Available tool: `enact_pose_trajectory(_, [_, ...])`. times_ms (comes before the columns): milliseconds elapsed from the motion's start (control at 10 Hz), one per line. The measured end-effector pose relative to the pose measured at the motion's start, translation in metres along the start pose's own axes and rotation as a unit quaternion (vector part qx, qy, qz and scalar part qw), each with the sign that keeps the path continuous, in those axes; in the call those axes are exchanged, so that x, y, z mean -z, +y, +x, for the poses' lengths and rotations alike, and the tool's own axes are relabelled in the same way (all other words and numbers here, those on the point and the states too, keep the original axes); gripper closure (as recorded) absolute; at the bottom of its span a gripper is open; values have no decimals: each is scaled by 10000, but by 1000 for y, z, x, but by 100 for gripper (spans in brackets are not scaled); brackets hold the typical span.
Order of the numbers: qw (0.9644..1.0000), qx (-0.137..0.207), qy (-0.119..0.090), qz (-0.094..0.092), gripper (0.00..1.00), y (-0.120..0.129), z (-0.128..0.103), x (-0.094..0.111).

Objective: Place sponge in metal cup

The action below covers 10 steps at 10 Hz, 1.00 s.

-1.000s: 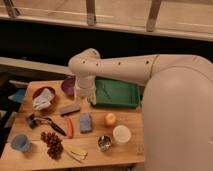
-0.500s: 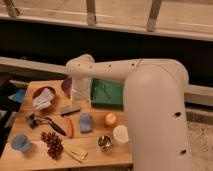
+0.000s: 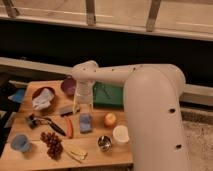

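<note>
Camera view: a wooden table is seen from above, with the robot's white arm reaching across it from the right.

- Gripper: held over the middle of the table, just behind the sponge and in front of the purple bowl. It is partly open, and nothing is seen to be held in it.
- Sponge: laid flat on the table, light blue, apart from the gripper.
- Metal cup: stood upright near the front edge, to the right of and nearer than the sponge, and not touching it.
- White cup: set just beside the metal cup, on its right.
- Orange fruit: placed between the sponge and the white cup.
- Grey block: found left of the gripper.
- Red item, possibly a pepper: laid just left of the sponge.
- Green tray: partly covered by the arm.
- Grapes and blue plastic cup: placed at front left.
</note>
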Motion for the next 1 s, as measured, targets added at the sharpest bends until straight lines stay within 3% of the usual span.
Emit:
enact_pose_trajectory(300, [10000,-34,15,24,35,-3,0,0])
enact_pose_trajectory(1000, [9985,-277,341,326,35,-19,-9,-29])
